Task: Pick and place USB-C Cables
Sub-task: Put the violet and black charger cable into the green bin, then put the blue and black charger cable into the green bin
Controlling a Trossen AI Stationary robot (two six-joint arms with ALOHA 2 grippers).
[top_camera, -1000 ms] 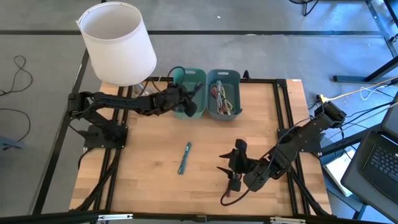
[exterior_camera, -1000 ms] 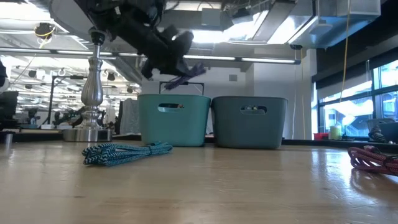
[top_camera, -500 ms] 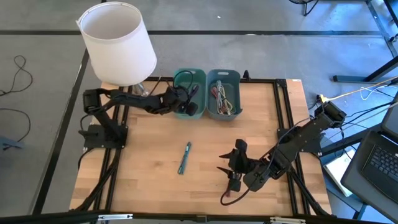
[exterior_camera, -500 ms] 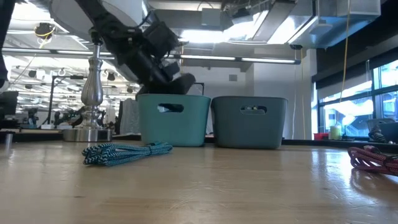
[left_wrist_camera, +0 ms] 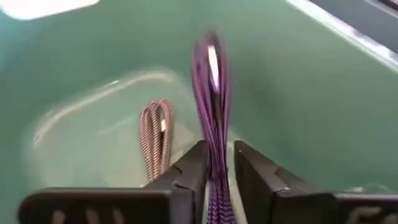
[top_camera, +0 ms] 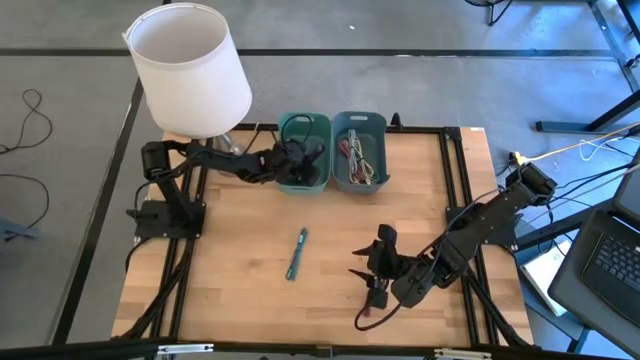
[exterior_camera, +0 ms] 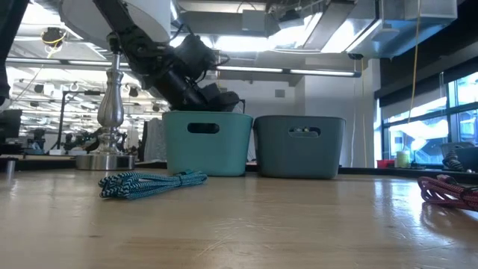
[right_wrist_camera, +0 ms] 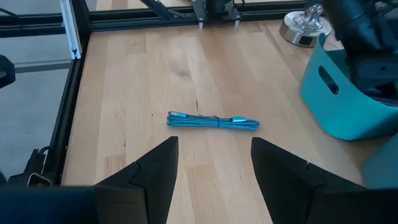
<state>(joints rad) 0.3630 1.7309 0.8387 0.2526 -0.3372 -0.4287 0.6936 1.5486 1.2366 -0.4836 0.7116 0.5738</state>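
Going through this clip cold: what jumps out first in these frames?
The left gripper reaches down into the green bin at the table's far edge, a purple cable between its fingers and a brown striped cable on the bin floor. A teal cable lies alone mid-table. The right gripper hovers open near the front edge, facing the teal cable.

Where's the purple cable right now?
In the left wrist view, the purple cable stands between the left gripper fingers inside the teal bin, next to a striped cable on the bin's floor.
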